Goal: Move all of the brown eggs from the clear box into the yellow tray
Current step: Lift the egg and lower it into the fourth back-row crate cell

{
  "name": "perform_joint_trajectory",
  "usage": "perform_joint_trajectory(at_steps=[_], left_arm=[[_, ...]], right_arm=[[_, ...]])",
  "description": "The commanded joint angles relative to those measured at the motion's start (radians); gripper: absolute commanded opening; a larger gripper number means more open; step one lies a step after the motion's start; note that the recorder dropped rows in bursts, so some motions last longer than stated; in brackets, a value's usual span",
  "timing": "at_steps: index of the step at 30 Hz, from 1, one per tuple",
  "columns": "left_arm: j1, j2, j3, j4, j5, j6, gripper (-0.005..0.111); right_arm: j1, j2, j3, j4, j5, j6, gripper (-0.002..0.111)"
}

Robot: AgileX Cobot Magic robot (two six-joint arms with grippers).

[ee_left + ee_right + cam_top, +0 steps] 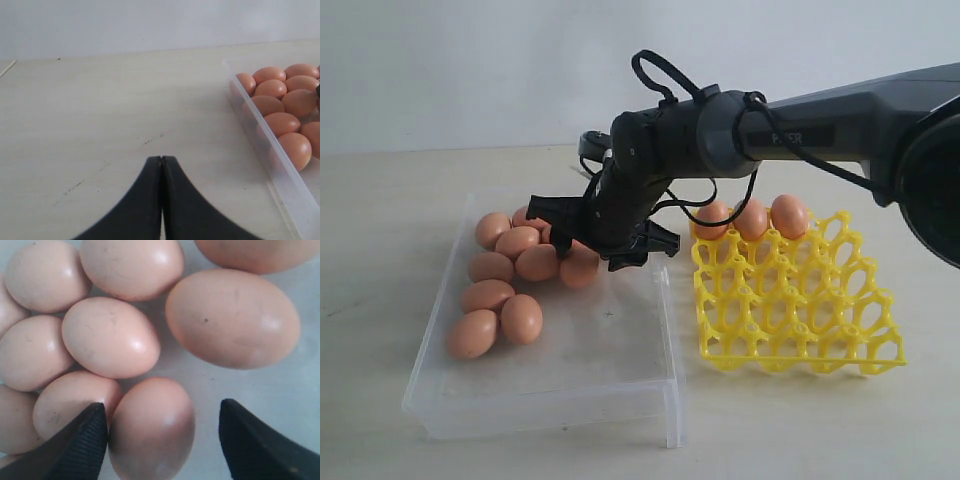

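A shallow clear plastic box (620,385) sits left of centre on a pale tabletop (380,420); smooth orange-brown oval eggs (517,241) cluster in its far left part; just right of it lies a bright yellow lattice egg tray (800,310), with three more eggs in its far row; a dark grey arm (840,120) reaches in from the right; the black right gripper (602,236) hangs over the cluster's right edge, fingers spread wide.

Showing pale lettering (801,137) on a darker plate along the side of the right arm (860,105), in the exterior view. Reading only in part: "P" at the start and "ER" at the end, with a black cable (825,163) crossing the middle letters. Being too small and blurred for a sure reading of the whole word.
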Motion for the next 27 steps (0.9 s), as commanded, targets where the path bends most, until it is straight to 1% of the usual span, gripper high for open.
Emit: perform_joint_trajectory(at_steps=[1, 4, 5, 6, 7, 8, 12, 14, 15, 17, 18, 19, 21, 22, 23, 24, 25, 26, 27], left_arm=[[0.003, 0.004, -0.005, 0.003, -0.003, 0.000, 0.000], [0.003, 0.004, -0.005, 0.003, -0.003, 0.000, 0.000], [0.003, 0.004, -0.005, 0.003, -0.003, 0.000, 0.000], [0.003, 0.004, -0.005, 0.003, -0.003, 0.000, 0.000], [0.003, 0.004, -0.005, 0.003, -0.003, 0.000, 0.000], [0.003, 0.004, -0.005, 0.003, -0.003, 0.000, 0.000], [0.003, 0.004, -0.005, 0.003, -0.003, 0.000, 0.000], [0.003, 0.004, -0.005, 0.003, -0.003, 0.000, 0.000], [0.003, 0.004, -0.005, 0.003, -0.003, 0.000, 0.000], [0.003, 0.004, -0.005, 0.003, -0.003, 0.000, 0.000], [0.003, 0.004, -0.005, 0.003, -0.003, 0.000, 0.000], [0.003, 0.004, -0.005, 0.003, -0.003, 0.000, 0.000], [0.003, 0.004, -0.005, 0.003, -0.003, 0.000, 0.000], [0.003, 0.004, -0.005, 0.003, -0.003, 0.000, 0.000], [0.003, 0.004, -0.005, 0.003, -0.003, 0.000, 0.000], [0.003, 0.004, -0.005, 0.003, -0.003, 0.000, 0.000], [0.003, 0.004, -0.005, 0.003, -0.003, 0.000, 0.000], [0.003, 0.004, -0.005, 0.003, -0.003, 0.000, 0.000], [0.003, 0.004, -0.005, 0.003, -0.003, 0.000, 0.000]], right_arm=[[-0.002, 0.012, -0.006, 0.031, -0.045, -0.001, 0.055], [-0.002, 0.016, -0.006, 0.036, -0.052, -0.001, 0.039], [-0.002, 0.016, -0.006, 0.036, -0.058, -0.001, 0.027], [-0.002, 0.016, -0.006, 0.036, -0.057, -0.003, 0.020], [-0.002, 0.016, -0.006, 0.036, -0.057, -0.030, 0.007], [-0.002, 0.016, -0.006, 0.036, -0.057, -0.053, 0.000], [-0.002, -0.019, -0.006, 0.013, -0.057, -0.158, 0.000], [-0.002, -0.071, -0.003, -0.123, -0.064, -0.199, 0.000], [-0.002, -0.088, -0.003, -0.159, -0.067, -0.233, 0.000], [0.001, -0.118, 0.012, -0.161, -0.093, -0.364, 0.000], [0.003, -0.140, 0.042, -0.140, -0.137, -0.441, 0.000], [0.003, -0.156, 0.065, -0.131, -0.164, -0.457, 0.000], [-0.004, -0.222, 0.169, -0.140, -0.249, -0.457, 0.000], [-0.022, -0.267, 0.246, -0.140, -0.325, -0.457, 0.000], [-0.035, -0.298, 0.299, -0.140, -0.363, -0.457, 0.000], [-0.069, -0.359, 0.410, -0.140, -0.458, -0.457, 0.000], [-0.085, -0.383, 0.453, -0.140, -0.496, -0.457, 0.000], [-0.129, -0.435, 0.550, -0.140, -0.574, -0.457, 0.000], [-0.147, -0.453, 0.585, -0.140, -0.598, -0.461, 0.000]])
